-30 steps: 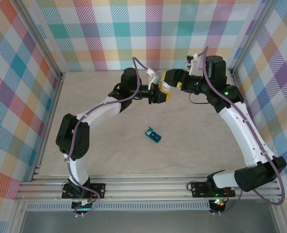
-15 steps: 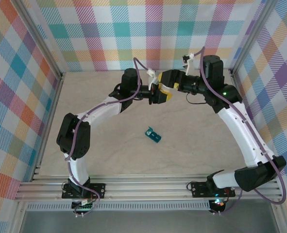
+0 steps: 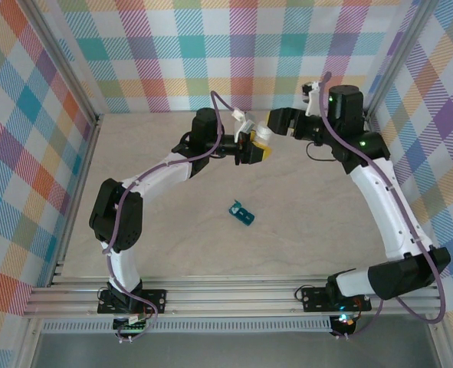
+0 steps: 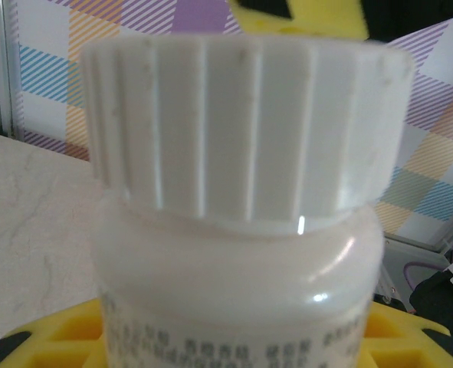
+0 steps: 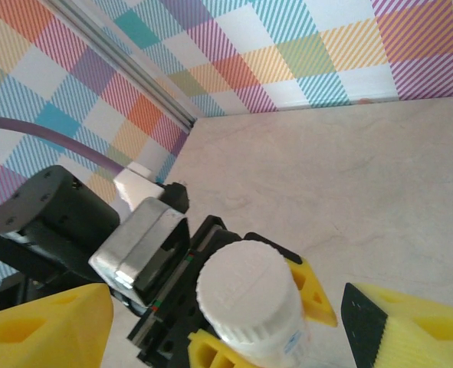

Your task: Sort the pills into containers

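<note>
The teal pill box [image 3: 241, 213] lies on the bench [image 3: 157, 230] about mid-way across, lids up, set at a slant, with bare surface all round it. It's well apart from both grippers, which are up at the far side.

There the left gripper [image 3: 254, 150] is clamped on a white bottle [image 3: 263, 136], yellow fingers [image 5: 306, 287] pressed to its body below the ribbed cap, which is on. The left wrist view is right up against the bottle, with fine print across its lower part too blurred to read.

The left arm comes up from its base at the near left, elbow pushed out to the left, forearm stretched toward the far centre with the wrist level and pointing right. The right arm sweeps up the right side in a long arc, its wrist turned back to the left to face the other. The right gripper [image 3: 277, 121] is spread wide, hanging just beside the bottle's cap, fingers clear of it on either side.
</note>
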Controlling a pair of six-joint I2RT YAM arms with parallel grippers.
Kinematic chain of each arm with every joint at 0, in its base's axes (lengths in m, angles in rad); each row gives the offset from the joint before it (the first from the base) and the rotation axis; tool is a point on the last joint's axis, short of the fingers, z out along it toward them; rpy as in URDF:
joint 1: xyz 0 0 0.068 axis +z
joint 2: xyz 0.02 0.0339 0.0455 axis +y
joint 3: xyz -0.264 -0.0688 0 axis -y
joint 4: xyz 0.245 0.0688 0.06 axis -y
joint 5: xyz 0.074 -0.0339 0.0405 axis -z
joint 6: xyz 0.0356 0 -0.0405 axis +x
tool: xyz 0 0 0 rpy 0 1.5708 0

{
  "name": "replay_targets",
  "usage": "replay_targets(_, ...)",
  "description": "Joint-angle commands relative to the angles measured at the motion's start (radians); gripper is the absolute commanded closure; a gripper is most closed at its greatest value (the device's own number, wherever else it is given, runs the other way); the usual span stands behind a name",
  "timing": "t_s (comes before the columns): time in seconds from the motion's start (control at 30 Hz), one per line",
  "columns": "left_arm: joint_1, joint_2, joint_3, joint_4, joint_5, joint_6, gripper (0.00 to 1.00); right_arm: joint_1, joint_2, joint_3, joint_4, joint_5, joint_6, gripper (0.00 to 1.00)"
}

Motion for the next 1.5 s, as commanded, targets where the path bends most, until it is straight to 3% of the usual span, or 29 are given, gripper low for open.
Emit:
replay_targets(0.0,0.006,-0.007,0.033,0.035,0.031,0.007,1.0,-0.004,0.022,0.023,0.01,-0.041,-0.085,0.21)
replay_targets(0.7,0.006,-0.007,0.034,0.041,0.039,0.005,1.0,-0.004,0.092,-0.001,0.018,-0.107,-0.116,0.3)
replay_targets(1.13,0.006,-0.008,0.033,0.045,0.037,0.004,1.0,-0.003,0.106,-0.027,0.021,-0.112,-0.097,0.59)
replay_targets(1.27,0.006,-0.008,0.032,0.048,0.029,-0.001,1.0,0.008,0.07,-0.096,0.04,-0.024,-0.027,0.64)
replay_targets(1.47,0.006,-0.003,0.031,0.059,0.015,-0.008,1.0,0.116,0.007,-0.179,0.053,0.261,0.117,0.65)
